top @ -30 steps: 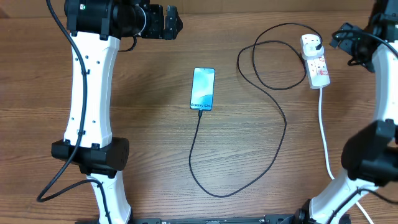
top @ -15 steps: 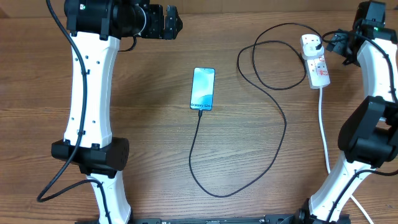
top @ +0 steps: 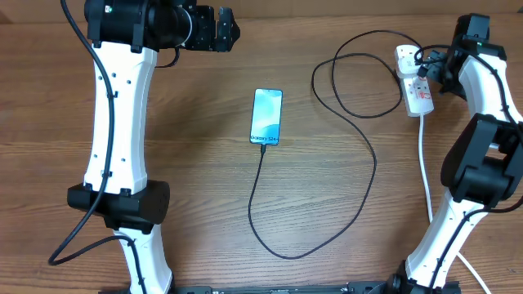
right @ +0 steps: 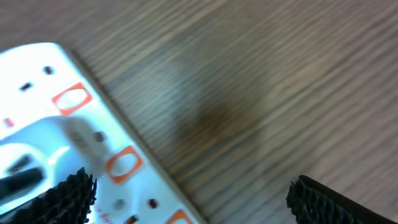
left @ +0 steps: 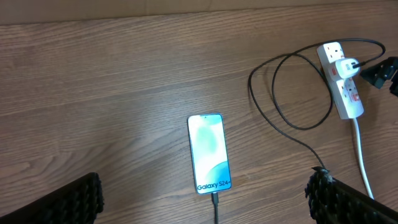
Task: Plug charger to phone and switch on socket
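Tabletop [top: 196, 204]: brown wood-grain laminate, matt, grain running left to right.

The phone [top: 266, 117] lies flat near the centre of the tabletop, a little toward the far edge. It is a slim rectangle with rounded corners. The screen is lit light blue, with a dark line of text at the end facing the near edge.

The charger [top: 359, 196] is a thin black cable. Its small tip sits in the phone's near end. From there it sweeps toward the near edge, curves right, climbs, and makes a loose loop before reaching the socket [top: 414, 80].

The socket is a white glossy plastic oblong near the far right corner. Its red-outlined switches [right: 73, 98] are blurred in the right wrist view, so their position cannot be read. A pale plug [left: 346, 64] carrying the black cable sits in its middle outlet. A thick white cord [top: 425, 171] leaves the socket's near end and runs toward the near edge.

Left end effector [top: 219, 31]: raised near the far edge, a little left of centre, jaws spread wide, holding nothing.

Right end effector [top: 429, 69]: close at the socket's right long side, jaws spread wide, black ribbed pads [right: 62, 196] at the frame corners. Whether it touches the socket cannot be told.
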Tool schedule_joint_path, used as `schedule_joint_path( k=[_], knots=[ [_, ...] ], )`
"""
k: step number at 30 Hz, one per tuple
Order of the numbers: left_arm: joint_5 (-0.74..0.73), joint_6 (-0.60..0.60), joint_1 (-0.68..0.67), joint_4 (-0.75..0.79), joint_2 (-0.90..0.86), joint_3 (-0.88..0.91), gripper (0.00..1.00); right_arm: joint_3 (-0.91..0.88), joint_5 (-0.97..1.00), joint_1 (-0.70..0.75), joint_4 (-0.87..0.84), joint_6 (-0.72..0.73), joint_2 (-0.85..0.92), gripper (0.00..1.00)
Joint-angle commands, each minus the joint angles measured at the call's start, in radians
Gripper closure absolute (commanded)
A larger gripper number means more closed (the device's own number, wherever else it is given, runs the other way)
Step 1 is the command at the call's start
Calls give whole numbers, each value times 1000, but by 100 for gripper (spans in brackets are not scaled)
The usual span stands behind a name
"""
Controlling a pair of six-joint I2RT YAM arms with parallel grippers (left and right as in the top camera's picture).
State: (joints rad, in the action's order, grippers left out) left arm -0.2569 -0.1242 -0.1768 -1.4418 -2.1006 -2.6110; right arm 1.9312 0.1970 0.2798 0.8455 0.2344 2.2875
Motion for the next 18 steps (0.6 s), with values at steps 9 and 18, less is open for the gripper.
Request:
schedule_joint_path(
  k=[9, 18],
  knots=[
    [3, -7, -3, 5, -7, -4, 0, 12, -13, 4, 5, -3, 16, 0],
    [3, -6, -3, 5, -7, -4, 0, 11, 4, 9, 19, 9, 17, 0]
  ],
)
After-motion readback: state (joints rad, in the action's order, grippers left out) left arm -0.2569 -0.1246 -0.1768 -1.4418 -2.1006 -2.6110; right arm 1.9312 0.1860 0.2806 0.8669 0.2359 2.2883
